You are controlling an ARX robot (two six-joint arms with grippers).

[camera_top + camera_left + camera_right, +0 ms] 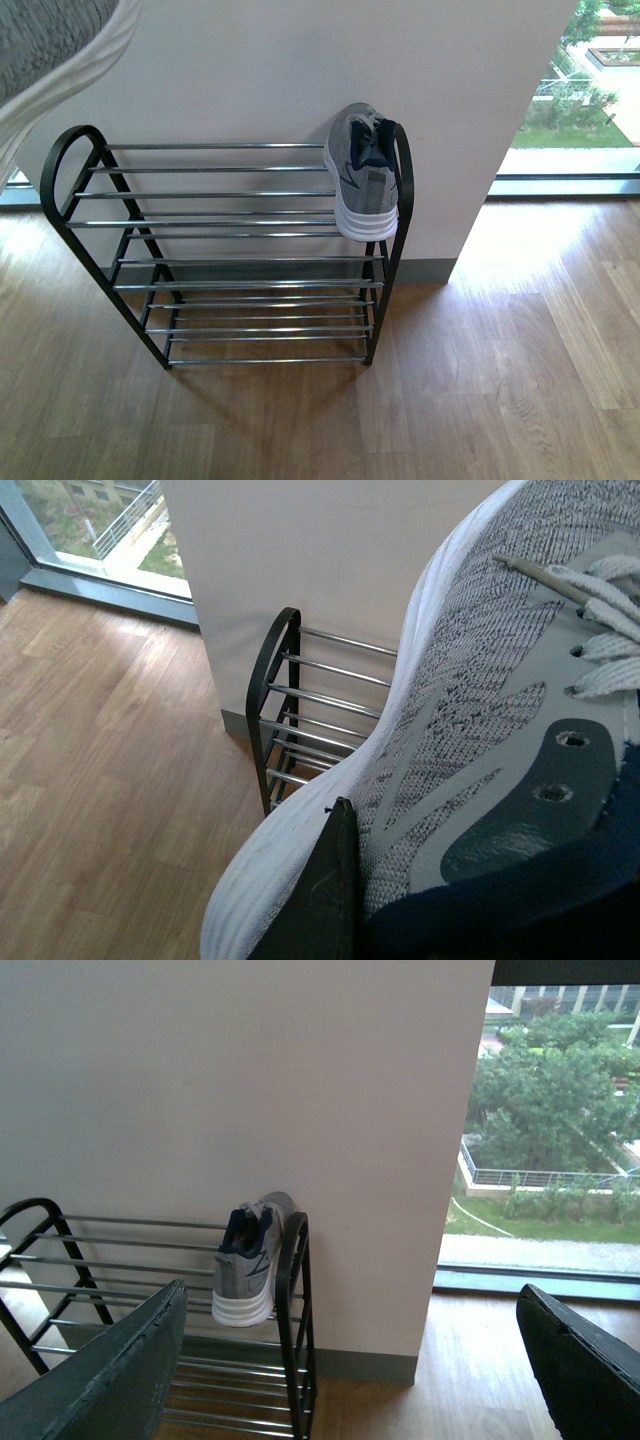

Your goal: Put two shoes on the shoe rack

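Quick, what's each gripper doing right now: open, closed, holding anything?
Left gripper: closed on a grey sneaker.
Right gripper: open, holding nothing.

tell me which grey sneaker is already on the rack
The grey sneaker on the top tier of the shoe rack, at its right end against the black side frame. The other sneaker is held off the rack.

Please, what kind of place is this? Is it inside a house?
Probably an indoor entrance or hallway, in a home or an office; I cannot tell which. A shoe rack stands against a white wall on a wood floor, beside a tall window onto greenery.
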